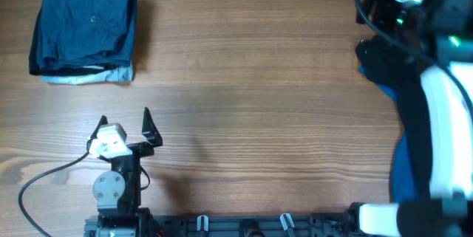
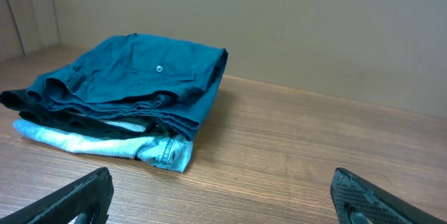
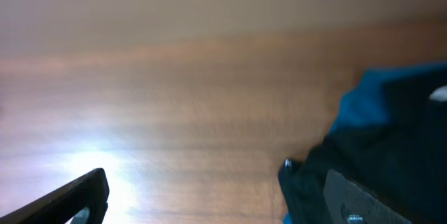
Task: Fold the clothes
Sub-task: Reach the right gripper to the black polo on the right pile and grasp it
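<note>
We see left gripper [image 2: 220, 185] and right gripper [image 3: 216, 182] released; limp dark shirt [image 3: 380, 144], pinch an edge, maybe the collar.

Wood counter [image 1: 259, 82]: folded clothes stack [image 1: 85, 30], pale-blue item at btm, far-left corner; blue/black clothes heap [image 1: 378, 74], rt edge.

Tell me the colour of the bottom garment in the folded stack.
Light blue bottom garment, clearest in the left wrist view.

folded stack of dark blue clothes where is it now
Overhead view: the folded stack of dark blue clothes lies in the far left corner of the wooden table, ahead of the open left gripper.
</note>
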Robot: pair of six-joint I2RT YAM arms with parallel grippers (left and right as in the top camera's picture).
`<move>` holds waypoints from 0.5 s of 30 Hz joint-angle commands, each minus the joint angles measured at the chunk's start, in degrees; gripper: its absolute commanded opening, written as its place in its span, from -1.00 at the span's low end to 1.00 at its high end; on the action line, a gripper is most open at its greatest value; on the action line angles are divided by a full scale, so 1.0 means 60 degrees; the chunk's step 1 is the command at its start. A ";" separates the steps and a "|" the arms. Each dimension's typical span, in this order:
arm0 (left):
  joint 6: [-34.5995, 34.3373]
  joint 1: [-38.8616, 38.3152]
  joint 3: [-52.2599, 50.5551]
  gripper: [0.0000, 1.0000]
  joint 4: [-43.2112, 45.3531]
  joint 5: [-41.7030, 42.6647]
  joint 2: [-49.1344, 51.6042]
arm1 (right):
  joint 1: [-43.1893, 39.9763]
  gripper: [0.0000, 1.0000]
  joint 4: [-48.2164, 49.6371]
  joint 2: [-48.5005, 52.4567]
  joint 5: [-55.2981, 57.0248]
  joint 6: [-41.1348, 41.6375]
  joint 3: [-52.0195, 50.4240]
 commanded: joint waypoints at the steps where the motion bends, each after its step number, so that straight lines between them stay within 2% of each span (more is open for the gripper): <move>1: 0.0215 -0.0051 -0.0033 1.00 0.0000 -0.0120 -0.0025 | -0.0113 0.99 0.0044 0.1453 0.0914 -0.0444 0.0215; 3: 0.0215 -0.0051 -0.0033 0.99 0.0000 -0.0120 -0.0025 | -0.0204 0.99 0.0233 0.2215 0.1676 -0.0117 0.0215; 5: 0.0215 -0.0051 -0.0033 0.99 0.0000 -0.0120 -0.0025 | -0.0339 0.70 0.0448 0.2991 0.2142 0.0630 0.0215; 7: 0.0215 -0.0051 -0.0033 0.99 0.0000 -0.0120 -0.0025 | -0.0404 0.63 0.0714 0.3625 0.2146 0.0637 0.0215; 11: 0.0215 -0.0051 -0.0033 0.99 0.0000 -0.0120 -0.0025 | -0.0532 0.45 0.1388 0.4674 0.2320 0.1636 0.0211; 15: 0.0215 -0.0051 -0.0033 1.00 0.0000 -0.0120 -0.0025 | -0.0528 0.46 0.1632 0.5074 0.2291 0.1982 0.0211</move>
